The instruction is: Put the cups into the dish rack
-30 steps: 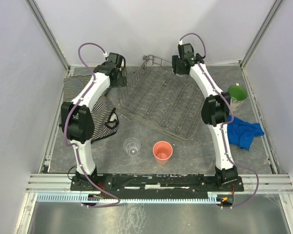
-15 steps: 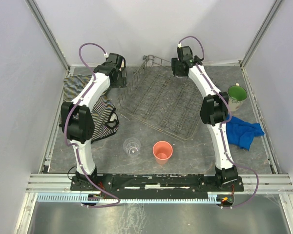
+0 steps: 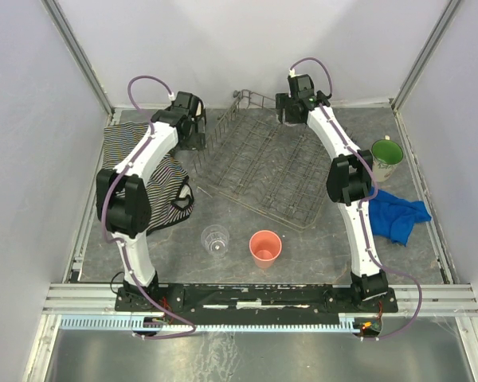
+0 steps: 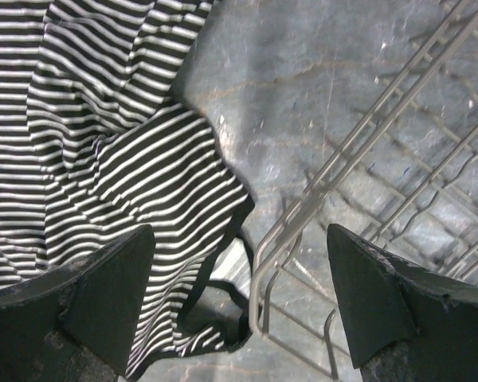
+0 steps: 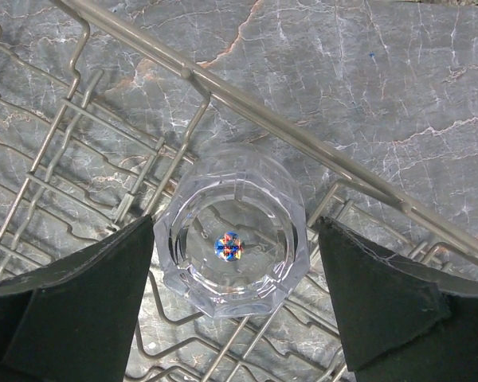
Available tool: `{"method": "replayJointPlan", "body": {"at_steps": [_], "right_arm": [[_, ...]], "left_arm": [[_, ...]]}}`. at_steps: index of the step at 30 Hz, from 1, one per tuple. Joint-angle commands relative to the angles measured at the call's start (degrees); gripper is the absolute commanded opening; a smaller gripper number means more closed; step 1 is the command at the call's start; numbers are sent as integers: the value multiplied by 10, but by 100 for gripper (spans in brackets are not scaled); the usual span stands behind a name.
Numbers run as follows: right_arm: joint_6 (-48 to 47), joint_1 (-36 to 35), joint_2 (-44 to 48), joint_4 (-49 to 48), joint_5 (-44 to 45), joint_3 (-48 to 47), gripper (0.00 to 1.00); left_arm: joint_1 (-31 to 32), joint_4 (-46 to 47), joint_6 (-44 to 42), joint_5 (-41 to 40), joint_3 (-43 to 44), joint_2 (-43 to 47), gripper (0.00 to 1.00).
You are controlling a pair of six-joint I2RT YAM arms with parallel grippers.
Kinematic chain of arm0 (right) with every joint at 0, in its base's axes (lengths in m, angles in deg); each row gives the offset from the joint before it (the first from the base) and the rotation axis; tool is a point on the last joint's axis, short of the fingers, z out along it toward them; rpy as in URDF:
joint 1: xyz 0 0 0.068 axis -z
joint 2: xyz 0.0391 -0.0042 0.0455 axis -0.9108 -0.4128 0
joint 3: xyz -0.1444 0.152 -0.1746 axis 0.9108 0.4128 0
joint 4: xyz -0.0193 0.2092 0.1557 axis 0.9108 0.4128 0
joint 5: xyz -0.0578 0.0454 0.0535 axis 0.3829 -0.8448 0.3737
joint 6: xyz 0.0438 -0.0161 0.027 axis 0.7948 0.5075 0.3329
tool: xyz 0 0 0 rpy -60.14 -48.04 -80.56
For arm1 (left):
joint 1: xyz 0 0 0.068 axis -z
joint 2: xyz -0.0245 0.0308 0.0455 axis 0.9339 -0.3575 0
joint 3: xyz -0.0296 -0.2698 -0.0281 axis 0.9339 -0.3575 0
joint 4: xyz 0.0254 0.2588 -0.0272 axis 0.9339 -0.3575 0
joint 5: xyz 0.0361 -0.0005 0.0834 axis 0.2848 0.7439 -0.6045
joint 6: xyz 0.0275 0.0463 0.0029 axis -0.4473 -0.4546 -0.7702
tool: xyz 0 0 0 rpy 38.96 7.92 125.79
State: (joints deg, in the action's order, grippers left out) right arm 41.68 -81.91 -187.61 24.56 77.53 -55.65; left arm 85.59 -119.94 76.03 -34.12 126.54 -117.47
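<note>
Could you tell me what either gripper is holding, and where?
Nothing: both stand open. The right gripper flanks a glass resting in the rack, apparently without touching it; the left gripper is empty.

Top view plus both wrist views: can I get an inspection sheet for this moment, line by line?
Surface: grey marbled table.
Job's things: wire dish rack mid-table, skewed; clear glass inside its far side; second clear glass, pink tumbler and green-lined mug outside it on the table.
Clutter: striped cloth left, blue cloth right.
Grippers: left gripper open, empty, over the rack's edge; right gripper open, fingers either side of the glass in the rack.
Cables: purple cables looped along both arms.
Surroundings: pale walls, metal frame; nothing else seen.
</note>
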Motion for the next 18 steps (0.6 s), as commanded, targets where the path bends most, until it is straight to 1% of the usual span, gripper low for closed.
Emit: {"method": "replayJointPlan", "body": {"at_steps": [1, 7, 14, 18], "right_arm": [[-7, -3, 20, -33, -7, 6, 92], [-8, -3, 84, -49, -8, 65, 93], [9, -3, 170, -47, -15, 140, 94], [12, -3, 228, -50, -22, 200, 94]], "left_arm": [[2, -23, 43, -2, -26, 92, 95], [24, -73, 89, 14, -81, 184, 94], [132, -154, 152, 10, -141, 242, 90], [172, -179, 200, 16, -189, 290, 85]]}}
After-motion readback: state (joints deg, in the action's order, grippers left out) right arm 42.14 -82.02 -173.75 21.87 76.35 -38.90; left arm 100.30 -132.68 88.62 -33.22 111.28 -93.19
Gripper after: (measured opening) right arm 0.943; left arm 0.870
